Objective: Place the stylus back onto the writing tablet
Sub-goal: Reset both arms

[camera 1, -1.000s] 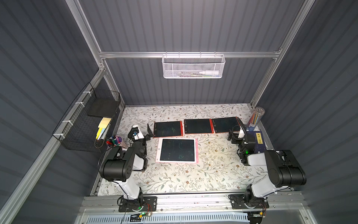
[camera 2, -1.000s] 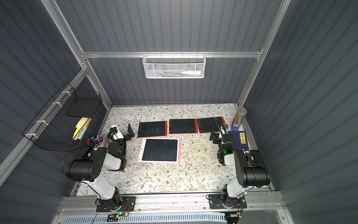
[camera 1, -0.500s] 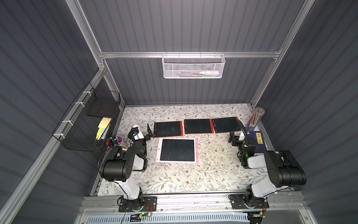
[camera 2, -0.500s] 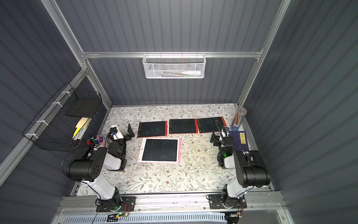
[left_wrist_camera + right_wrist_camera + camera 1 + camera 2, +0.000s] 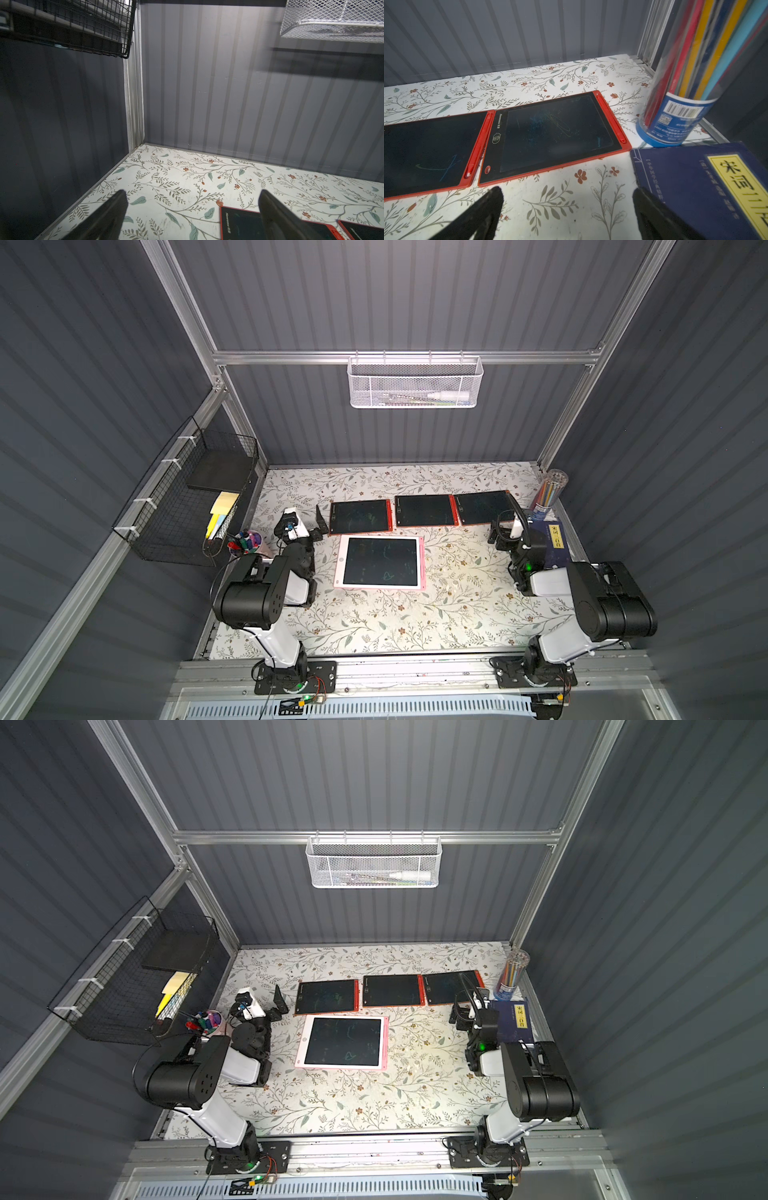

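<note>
Three red-framed writing tablets (image 5: 359, 516) (image 5: 424, 510) (image 5: 482, 507) lie in a row, with a larger pink tablet (image 5: 380, 561) in front of them. In the right wrist view a red stylus (image 5: 611, 118) sits in the side slot of the rightmost tablet (image 5: 556, 135), and another stylus (image 5: 478, 145) in its neighbour's slot. A pink stylus (image 5: 422, 558) lies along the pink tablet's right edge. My right gripper (image 5: 566, 191) is open and empty over bare table by the rightmost tablet's near corner. My left gripper (image 5: 192, 194) is open and empty beside the leftmost tablet (image 5: 241, 224).
A blue book (image 5: 555, 541) and a clear tube of coloured pencils (image 5: 548, 491) stand close to the right gripper. A cup of markers (image 5: 245, 541) sits by the left arm. A black wire basket (image 5: 187, 497) hangs on the left wall, a white mesh basket (image 5: 415, 383) on the back rail.
The right gripper has shifted slightly near the rightmost tablet's corner. The left arm and all the tablets have stayed where they were.
</note>
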